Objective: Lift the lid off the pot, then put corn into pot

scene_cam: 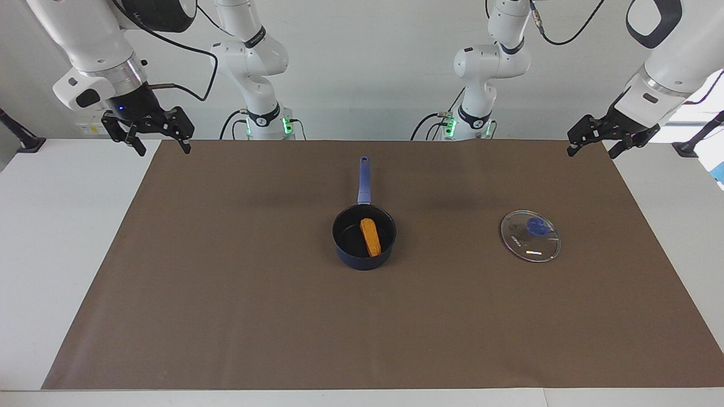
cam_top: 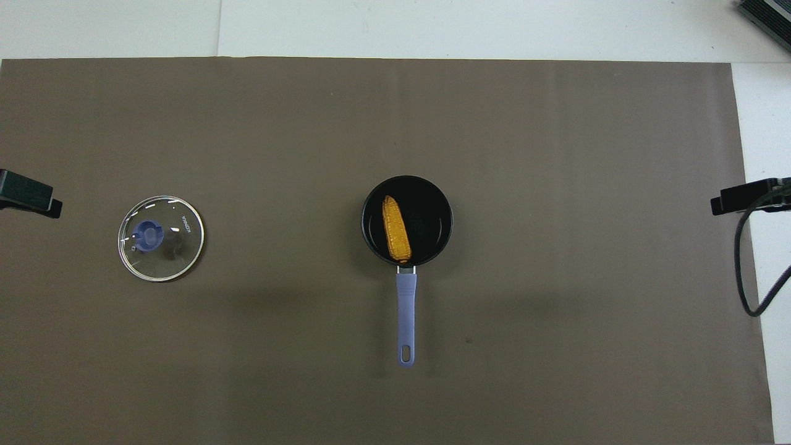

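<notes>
Facing view, you've got both pincers up by the bases, spread and holding nothing: right pincer [scene_cam: 160, 145], left pincer [scene_cam: 592, 148]. Mid-worktop, the small orange-yellow corn cob [scene_cam: 370, 237] lies inside the dark navy saucepan [scene_cam: 346, 246]. The clear glass blue-knobbed lid [scene_cam: 530, 236] lies flat toward the left arm's end.

The lid [scene_cam: 530, 236] was clear, glossy glass edged with a thin metal rim, its blue knob [scene_cam: 536, 226] plastic in look. The pot [scene_cam: 364, 237] showed a dark, smooth wall and a black, faintly shiny inside; its handle [scene_cam: 364, 181] looked matt plastic. The corn [scene_cam: 370, 237] appeared bumpy and dull. A matt brown mat [scene_cam: 226, 282], paper-like, covered the smooth white table [scene_cam: 56, 237]
</notes>
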`<state>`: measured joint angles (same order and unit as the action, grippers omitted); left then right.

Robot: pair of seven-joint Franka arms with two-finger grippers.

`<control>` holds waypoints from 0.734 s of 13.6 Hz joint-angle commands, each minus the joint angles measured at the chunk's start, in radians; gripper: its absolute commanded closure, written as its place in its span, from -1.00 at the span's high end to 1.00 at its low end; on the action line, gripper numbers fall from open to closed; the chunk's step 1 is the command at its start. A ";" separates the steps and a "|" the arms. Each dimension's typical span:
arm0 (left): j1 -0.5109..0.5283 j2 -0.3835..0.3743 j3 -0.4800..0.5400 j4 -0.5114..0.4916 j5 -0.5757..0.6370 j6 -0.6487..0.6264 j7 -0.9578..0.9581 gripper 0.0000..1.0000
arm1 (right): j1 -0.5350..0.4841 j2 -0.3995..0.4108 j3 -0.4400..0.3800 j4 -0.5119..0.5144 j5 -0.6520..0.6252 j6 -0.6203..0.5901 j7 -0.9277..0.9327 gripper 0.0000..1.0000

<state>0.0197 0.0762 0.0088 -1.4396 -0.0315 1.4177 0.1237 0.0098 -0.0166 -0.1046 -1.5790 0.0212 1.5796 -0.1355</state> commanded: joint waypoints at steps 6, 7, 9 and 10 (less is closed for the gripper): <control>0.009 -0.016 -0.004 -0.009 -0.001 -0.013 0.007 1.00 | -0.007 -0.003 0.011 -0.001 -0.053 0.013 -0.019 1.00; 0.009 -0.016 -0.004 -0.009 -0.001 -0.013 0.007 1.00 | -0.008 -0.003 0.014 0.001 -0.053 0.008 -0.019 1.00; 0.008 -0.016 -0.004 -0.009 -0.001 -0.011 0.007 1.00 | -0.008 -0.005 0.014 0.002 -0.058 0.007 -0.021 1.00; 0.008 -0.016 -0.004 -0.009 -0.001 -0.013 0.007 1.00 | -0.008 -0.005 0.014 0.002 -0.053 0.007 -0.018 1.00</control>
<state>0.0197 0.0761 0.0088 -1.4396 -0.0315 1.4176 0.1237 0.0101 -0.0166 -0.1002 -1.5787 -0.0234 1.5849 -0.1355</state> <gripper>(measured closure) 0.000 0.000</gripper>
